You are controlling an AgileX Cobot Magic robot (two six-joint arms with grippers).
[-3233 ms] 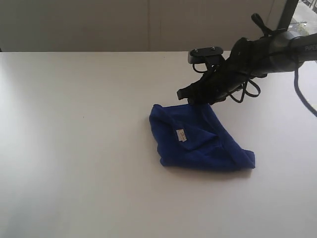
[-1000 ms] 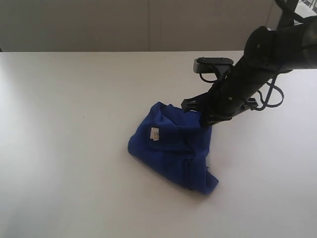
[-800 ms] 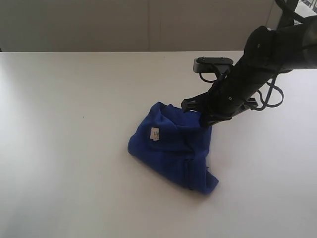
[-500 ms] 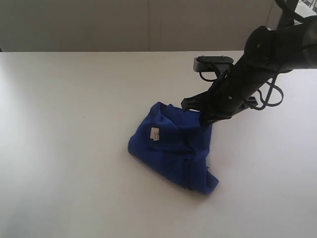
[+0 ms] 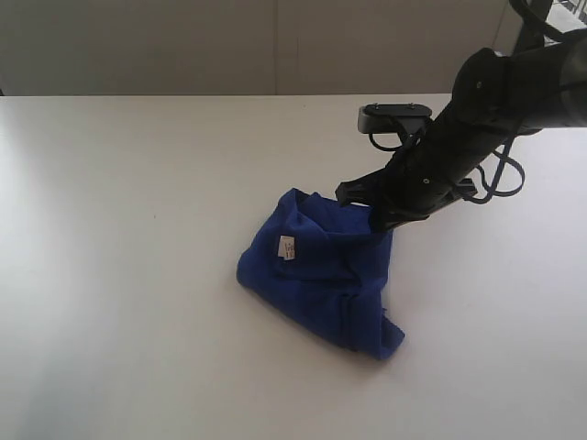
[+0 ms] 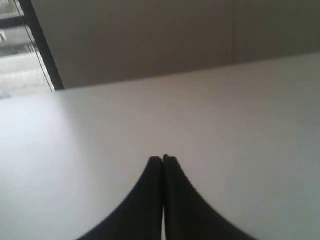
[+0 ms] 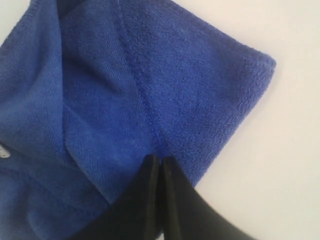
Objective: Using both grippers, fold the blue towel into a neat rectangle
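The blue towel (image 5: 316,275) lies bunched in a rough heap on the white table (image 5: 138,275), its small white label (image 5: 287,247) facing up on the left side. My right gripper (image 5: 374,223) sits at the towel's upper right edge, shut with a pinch of cloth at its tips. In the right wrist view a stitched hem of the towel (image 7: 190,90) runs straight into the closed tips of the right gripper (image 7: 160,159). My left gripper (image 6: 162,159) is shut on nothing over bare table, and it does not appear in the exterior view.
The right arm (image 5: 495,92) with its looped cables reaches in from the top right corner. A pale wall (image 5: 275,46) runs behind the table's far edge. A dark window frame (image 6: 42,45) stands beyond the table in the left wrist view.
Three seconds back the towel lay spread further right; it has since been pulled over to the left, label and all. Over the last second the towel and my right gripper have not moved.
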